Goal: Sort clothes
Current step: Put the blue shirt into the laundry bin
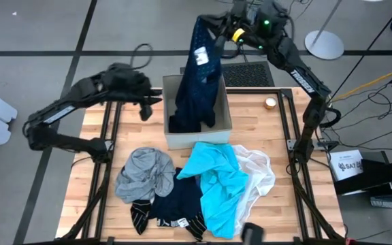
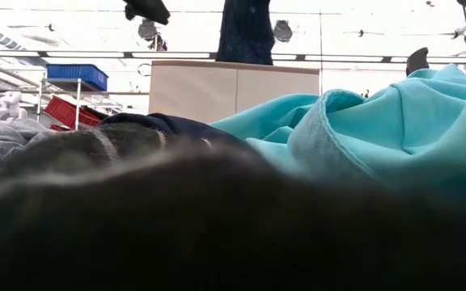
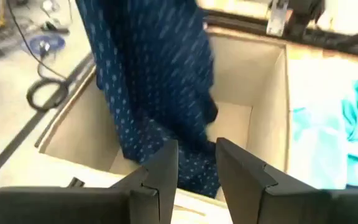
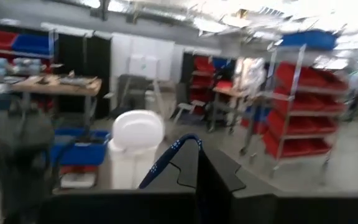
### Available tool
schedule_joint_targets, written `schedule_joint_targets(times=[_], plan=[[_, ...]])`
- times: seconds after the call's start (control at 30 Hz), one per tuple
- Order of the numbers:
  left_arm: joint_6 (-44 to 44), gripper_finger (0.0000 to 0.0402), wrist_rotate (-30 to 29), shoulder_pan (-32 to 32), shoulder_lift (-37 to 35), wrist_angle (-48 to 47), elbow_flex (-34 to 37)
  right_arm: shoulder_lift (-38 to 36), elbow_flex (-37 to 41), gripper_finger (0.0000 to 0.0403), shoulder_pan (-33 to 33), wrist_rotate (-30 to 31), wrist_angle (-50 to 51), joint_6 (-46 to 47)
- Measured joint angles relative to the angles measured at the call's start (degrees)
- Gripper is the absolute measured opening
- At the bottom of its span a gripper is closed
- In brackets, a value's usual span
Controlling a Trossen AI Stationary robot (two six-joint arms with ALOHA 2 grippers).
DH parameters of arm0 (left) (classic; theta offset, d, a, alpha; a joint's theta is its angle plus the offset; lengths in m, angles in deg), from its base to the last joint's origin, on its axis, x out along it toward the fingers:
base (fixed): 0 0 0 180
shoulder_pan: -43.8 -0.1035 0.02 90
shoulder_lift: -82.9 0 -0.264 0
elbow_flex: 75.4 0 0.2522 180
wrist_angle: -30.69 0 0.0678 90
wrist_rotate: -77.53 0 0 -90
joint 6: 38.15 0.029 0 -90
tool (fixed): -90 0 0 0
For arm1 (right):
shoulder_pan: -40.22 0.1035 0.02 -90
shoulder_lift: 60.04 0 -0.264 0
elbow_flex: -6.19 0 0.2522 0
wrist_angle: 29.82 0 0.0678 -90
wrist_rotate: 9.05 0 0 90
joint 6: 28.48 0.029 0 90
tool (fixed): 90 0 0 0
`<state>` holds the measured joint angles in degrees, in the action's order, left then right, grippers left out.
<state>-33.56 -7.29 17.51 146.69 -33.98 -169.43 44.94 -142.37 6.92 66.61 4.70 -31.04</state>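
Note:
My right gripper (image 1: pixel 214 32) is high above the far end of the beige fabric box (image 1: pixel 223 112) and is shut on the navy dotted piece (image 1: pixel 199 75), which hangs down into the box. My left gripper (image 1: pixel 152 103) is open and empty, just left of the box's left wall. Its wrist view looks into the box at the hanging piece (image 3: pixel 154 93). On the table's near half lie the grey top (image 1: pixel 143 173), the turquoise shirt (image 1: pixel 218 182), the white sheer piece (image 1: pixel 258 170), a dark navy garment (image 1: pixel 181 201) and striped socks (image 1: pixel 140 216). My right gripper pinches the navy dotted piece by its upper end (image 4: pixel 166 158) between its two shut fingers, where a narrow strip of fabric shows beside them. The fingers lie about level, coming from the table's right. The piece hangs slack below them, with its lower end (image 1: pixel 189 121) inside the box.
A small round roll of tape (image 1: pixel 270 103) lies on the table right of the box. Dark frame rails run along the table's left and right sides. In the low view the turquoise shirt (image 2: pixel 379 121) and dark cloth fill the foreground in front of the box (image 2: pixel 233 89).

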Motion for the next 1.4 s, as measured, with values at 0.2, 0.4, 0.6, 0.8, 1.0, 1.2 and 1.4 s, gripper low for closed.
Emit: schedule_joint_targets(times=[0.2,0.4,0.6,0.8,1.0,1.2,1.4], plan=[[-6.12,0.0118,-5.79,2.20,-13.27,9.22,15.17,4.18,0.00,0.0000,0.36,-4.90,6.36,0.91],[-8.80,0.0118,-9.00,2.43,-23.73,24.51,28.54,6.68,-0.02,0.0000,1.37,-5.68,18.00,-2.88],[-8.78,0.0118,-10.75,2.43,-27.14,48.18,37.38,9.72,0.00,0.0000,4.51,-5.25,30.20,-7.37],[-8.83,0.0118,-11.41,2.43,-25.70,62.57,42.84,11.29,0.00,0.0000,8.66,-2.35,43.25,-10.87],[-10.51,0.0118,-8.09,2.54,-25.54,57.77,46.36,13.05,0.02,0.0000,12.44,11.22,59.07,-14.64],[-7.83,0.0118,-14.26,2.67,-24.94,62.44,48.46,17.21,0.07,0.0000,13.33,14.47,54.26,-14.66],[-5.65,0.0118,-14.58,2.69,-24.96,66.92,48.46,23.94,0.07,0.0000,12.29,14.35,49.41,-15.78]])
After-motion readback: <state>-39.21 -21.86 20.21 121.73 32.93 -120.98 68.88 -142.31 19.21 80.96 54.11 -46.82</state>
